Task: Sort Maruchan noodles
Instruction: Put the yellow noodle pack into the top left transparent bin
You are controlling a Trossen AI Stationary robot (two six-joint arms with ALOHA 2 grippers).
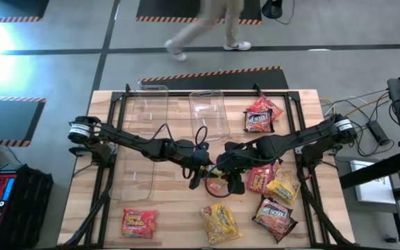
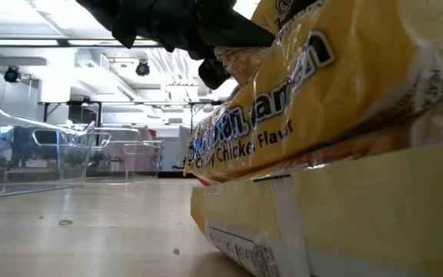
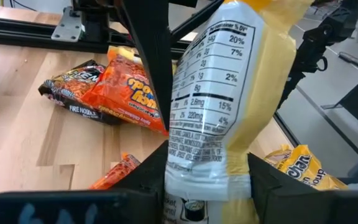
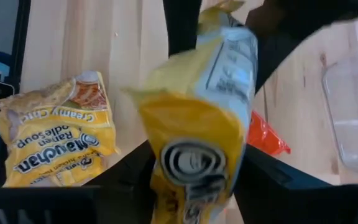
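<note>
Crinkly yellow noodle packet (image 3: 222, 93), white nutrition panel showing

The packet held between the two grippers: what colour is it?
Yellow, with a white nutrition panel on its back; the packet shows best in the left wrist view.

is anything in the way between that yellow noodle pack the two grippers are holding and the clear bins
Nothing visible. The yellow packet sits between the left gripper and right gripper at table centre; the clear bins lie just behind, with only bare wood between. Other packets lie nearer the front and right.
</note>
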